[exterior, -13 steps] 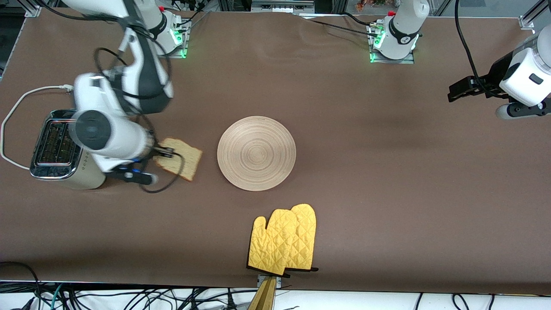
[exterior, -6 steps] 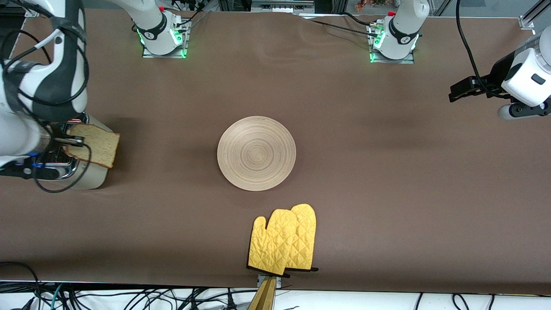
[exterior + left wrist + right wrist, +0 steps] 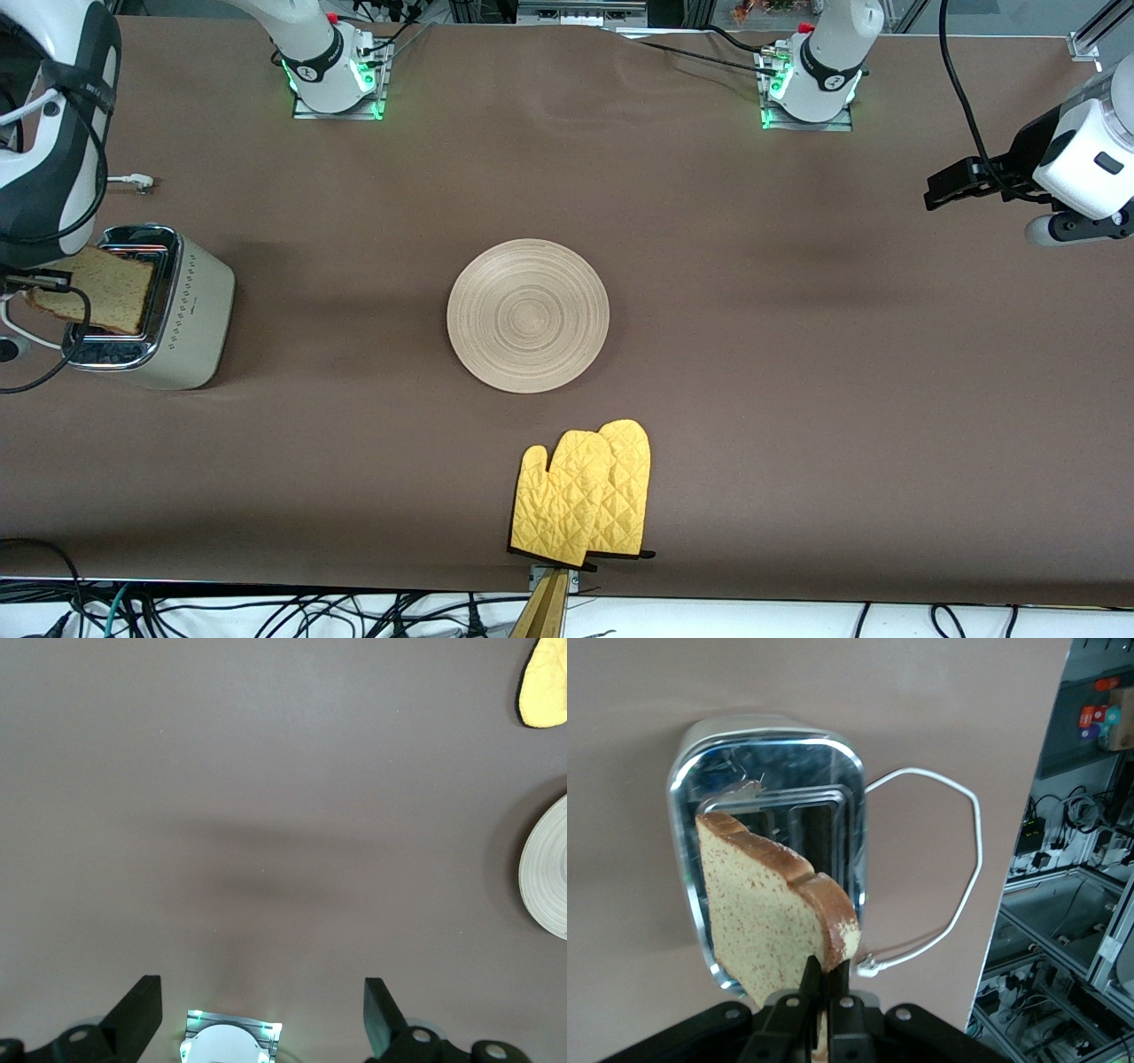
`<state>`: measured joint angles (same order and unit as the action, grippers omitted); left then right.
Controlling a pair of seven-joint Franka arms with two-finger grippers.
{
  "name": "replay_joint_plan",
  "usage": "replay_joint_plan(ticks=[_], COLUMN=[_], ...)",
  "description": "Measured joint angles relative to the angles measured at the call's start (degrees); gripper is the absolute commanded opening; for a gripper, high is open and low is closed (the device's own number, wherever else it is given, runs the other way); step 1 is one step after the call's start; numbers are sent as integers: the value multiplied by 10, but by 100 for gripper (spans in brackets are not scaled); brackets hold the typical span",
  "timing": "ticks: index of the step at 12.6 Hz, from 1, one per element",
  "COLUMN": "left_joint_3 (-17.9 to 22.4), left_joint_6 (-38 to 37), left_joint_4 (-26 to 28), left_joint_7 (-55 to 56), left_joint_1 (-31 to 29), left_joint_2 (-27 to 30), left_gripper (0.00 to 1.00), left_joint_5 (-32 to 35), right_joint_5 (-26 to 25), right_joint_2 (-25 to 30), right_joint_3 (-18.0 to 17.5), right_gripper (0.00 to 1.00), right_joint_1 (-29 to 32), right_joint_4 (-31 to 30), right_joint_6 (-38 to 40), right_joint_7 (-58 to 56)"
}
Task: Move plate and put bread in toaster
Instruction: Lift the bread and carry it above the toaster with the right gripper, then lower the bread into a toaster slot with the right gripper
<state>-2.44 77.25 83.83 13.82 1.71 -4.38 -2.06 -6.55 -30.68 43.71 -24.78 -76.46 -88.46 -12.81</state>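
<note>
right gripper (image 3: 824,992) clamping the bread (image 3: 89,289) has swung over the toaster (image 3: 190,310) now; left gripper (image 3: 261,1014) waits, fingers spread; plate (image 3: 528,315) hasn't budged

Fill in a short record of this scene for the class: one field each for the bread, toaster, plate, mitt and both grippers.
bread: slice held by its crust, above the toaster's slots, not yet inserted
toaster: cream toaster at the right arm's end of the table
plate: wooden plate mid-table, bare
mitt: yellow oven mitt nearer the front camera than the plate
right gripper: shut on the bread, over the toaster
left gripper: open, holding nothing, waiting over the left arm's end of the table
</note>
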Motion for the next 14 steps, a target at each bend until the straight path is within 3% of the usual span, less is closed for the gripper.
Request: replay_joint_plan(ticks=[8,14], left_joint_3=[0,0], left_joint_6=[-1,-1], left_joint_4=[0,0], left_joint_7=[0,0], left_joint_1=[0,0], left_joint_2=[0,0], left_gripper=[100,100], left_joint_5=[0,0], right_joint_5=[0,0], right_joint_2=[-27,-28], right_joint_3=[-1,-1], right_gripper=[0,0], right_joint_1=[13,16], right_joint_4=[0,-5], right_joint_6=[-31,11], right_joint_7=[-10,-22])
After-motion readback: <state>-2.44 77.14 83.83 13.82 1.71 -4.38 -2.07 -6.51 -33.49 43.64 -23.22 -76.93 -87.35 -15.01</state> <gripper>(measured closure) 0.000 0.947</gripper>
